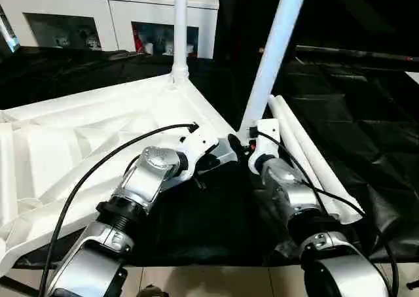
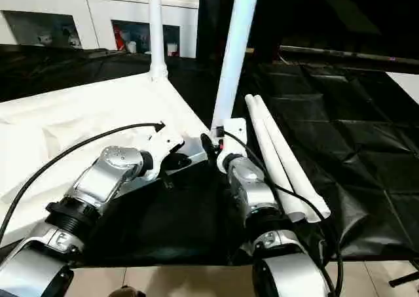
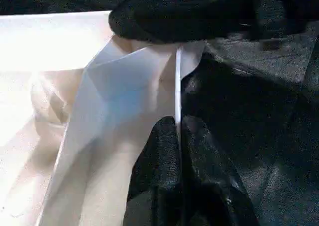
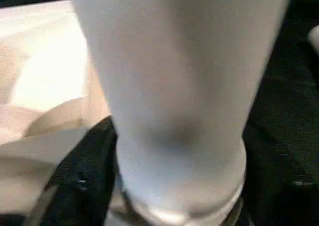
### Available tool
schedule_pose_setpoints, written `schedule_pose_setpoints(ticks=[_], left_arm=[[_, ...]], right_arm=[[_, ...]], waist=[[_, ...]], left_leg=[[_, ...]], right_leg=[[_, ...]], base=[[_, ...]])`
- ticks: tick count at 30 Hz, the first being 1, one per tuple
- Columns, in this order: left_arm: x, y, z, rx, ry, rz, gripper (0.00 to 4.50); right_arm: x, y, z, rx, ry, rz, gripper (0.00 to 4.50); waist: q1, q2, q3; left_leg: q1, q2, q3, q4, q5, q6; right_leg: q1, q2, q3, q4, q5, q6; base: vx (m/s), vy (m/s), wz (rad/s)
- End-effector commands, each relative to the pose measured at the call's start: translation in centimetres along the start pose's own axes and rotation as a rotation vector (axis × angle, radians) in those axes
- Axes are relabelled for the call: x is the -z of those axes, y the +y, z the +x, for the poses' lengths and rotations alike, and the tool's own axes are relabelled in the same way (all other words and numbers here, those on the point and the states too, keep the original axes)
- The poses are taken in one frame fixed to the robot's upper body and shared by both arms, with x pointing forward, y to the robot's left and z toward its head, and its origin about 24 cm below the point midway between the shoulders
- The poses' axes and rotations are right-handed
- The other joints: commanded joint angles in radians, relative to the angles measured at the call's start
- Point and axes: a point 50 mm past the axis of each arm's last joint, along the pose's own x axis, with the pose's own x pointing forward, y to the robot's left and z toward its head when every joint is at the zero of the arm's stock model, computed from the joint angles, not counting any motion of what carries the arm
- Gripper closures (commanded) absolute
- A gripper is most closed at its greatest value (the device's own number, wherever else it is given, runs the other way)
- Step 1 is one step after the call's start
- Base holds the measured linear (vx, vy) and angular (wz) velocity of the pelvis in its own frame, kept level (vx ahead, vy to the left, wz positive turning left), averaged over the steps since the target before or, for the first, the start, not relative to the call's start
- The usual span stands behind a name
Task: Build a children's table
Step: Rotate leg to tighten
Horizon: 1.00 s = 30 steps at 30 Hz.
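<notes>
Left hand (image 3: 177,136) pinches the tabletop (image 1: 78,146) rim; right hand (image 1: 252,143) grips a tilted leg (image 1: 275,55).

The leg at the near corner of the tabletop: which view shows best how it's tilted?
The left eye view: the leg leans right from the tabletop corner. The right eye view matches; the right wrist view has its base close up.

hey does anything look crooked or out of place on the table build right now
Yes. The near leg leans to one side, while the far leg stands straight in its corner of the upturned tabletop. Two more legs lie loose on the black cloth. Nothing looks broken.
</notes>
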Motion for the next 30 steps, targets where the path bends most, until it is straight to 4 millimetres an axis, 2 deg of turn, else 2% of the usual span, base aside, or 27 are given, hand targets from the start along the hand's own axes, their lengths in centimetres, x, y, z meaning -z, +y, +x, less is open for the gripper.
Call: schedule_pose_setpoints(ticks=[1, 5, 6, 11, 13, 14, 17, 22, 23, 26, 28, 30], left_arm=[[-0.3, -0.1, 0.0, 0.017, -0.039, 0.032, 4.5], [0.5, 0.2, -1.5, 0.09, -0.043, 0.055, 4.5], [0.6, 0.2, -1.6, 0.101, -0.043, 0.064, 4.5], [1.6, -0.3, -3.2, 0.243, -0.053, 0.092, 4.5], [1.9, -0.4, -3.9, 0.294, -0.045, 0.112, 4.5], [2.0, -0.5, -4.1, 0.307, -0.038, 0.112, 4.5], [2.2, -0.6, -4.6, 0.332, -0.038, 0.106, 4.5], [2.3, -0.5, -5.0, 0.338, -0.032, 0.114, 4.5], [2.3, -0.4, -5.0, 0.336, -0.034, 0.112, 4.5], [2.3, -0.5, -5.1, 0.339, -0.041, 0.108, 4.5], [2.3, -0.5, -5.1, 0.343, -0.043, 0.105, 4.5], [2.3, -0.6, -5.2, 0.346, -0.043, 0.105, 4.5]], right_arm=[[-0.4, 1.6, 0.2, -0.166, -0.01, -0.048, 0.68], [-0.8, 0.2, -1.5, -0.348, 0.033, -0.168, 0.68], [-0.7, -0.1, -1.7, -0.36, 0.042, -0.19, 0.68], [-0.9, -2.1, -2.9, -0.409, 0.083, -0.26, 0.68], [-1.2, -2.4, -3.3, -0.452, 0.083, -0.262, 0.68], [-1.4, -2.5, -3.4, -0.467, 0.084, -0.261, 0.68], [-1.6, -2.5, -3.7, -0.511, 0.089, -0.261, 0.68], [-1.1, -2.3, -3.9, -0.563, 0.141, -0.299, 0.68], [-1.0, -2.3, -3.9, -0.566, 0.143, -0.299, 0.68], [-1.0, -2.2, -3.7, -0.558, 0.129, -0.279, 1.04], [-1.1, -2.1, -3.7, -0.56, 0.126, -0.275, 1.13], [-1.1, -2.0, -3.7, -0.563, 0.123, -0.27, 1.44]], waist=[[0.002, -0.003, -0.063], [0.004, -0.005, -0.064], [0.004, -0.003, -0.065], [0.004, -0.005, -0.06], [0.006, -0.001, -0.059], [0.004, -0.004, -0.058], [0.006, -0.001, -0.057], [0.01, -0.003, -0.059], [0.009, -0.013, -0.058], [0.012, -0.007, -0.057], [0.011, -0.008, -0.057], [0.011, -0.008, -0.058]], left_leg=[[0.016, 0.034, -0.02, -0.066, -0.132, 0.023], [0.011, 0.033, -0.019, -0.06, -0.088, 0.057], [0.015, 0.034, -0.019, -0.059, -0.084, 0.061], [0.019, 0.037, -0.017, -0.062, -0.126, 0.048], [0.022, 0.039, -0.018, -0.063, -0.145, 0.04], [0.022, 0.04, -0.018, -0.065, -0.146, 0.041], [0.023, 0.04, -0.017, -0.066, -0.147, 0.036], [0.023, 0.038, -0.016, -0.064, -0.129, 0.034], [0.022, 0.037, -0.015, -0.063, -0.126, 0.038], [0.021, 0.037, -0.016, -0.064, -0.127, 0.036], [0.022, 0.038, -0.017, -0.065, -0.131, 0.032], [0.022, 0.038, -0.017, -0.064, -0.129, 0.032]], right_leg=[[0.041, -0.068, 0.053, -0.078, -0.019, -0.181], [0.047, -0.064, 0.052, -0.07, 0.052, -0.191], [0.044, -0.064, 0.051, -0.069, 0.06, -0.202], [0.04, -0.066, 0.053, -0.076, -0.01, -0.22], [0.038, -0.066, 0.054, -0.077, -0.037, -0.217], [0.037, -0.065, 0.054, -0.077, -0.038, -0.217], [0.035, -0.064, 0.054, -0.076, -0.032, -0.223], [0.036, -0.064, 0.055, -0.074, -0.013, -0.225], [0.036, -0.063, 0.055, -0.074, -0.013, -0.224], [0.036, -0.066, 0.055, -0.075, -0.031, -0.22], [0.036, -0.065, 0.055, -0.075, -0.035, -0.219], [0.036, -0.065, 0.055, -0.074, -0.031, -0.219]], base=[[0.0, 0.0, 0.0], [0.0, 0.0, 0.0], [0.0, 0.0, 0.0], [0.0, 0.0, 0.0], [0.0, 0.0, 0.0], [0.0, 0.0, 0.0], [0.0, 0.0, 0.0], [0.0, 0.0, 0.0], [0.0, 0.0, 0.0], [0.0, 0.0, 0.0], [0.0, 0.0, 0.0], [0.0, 0.0, 0.0]])
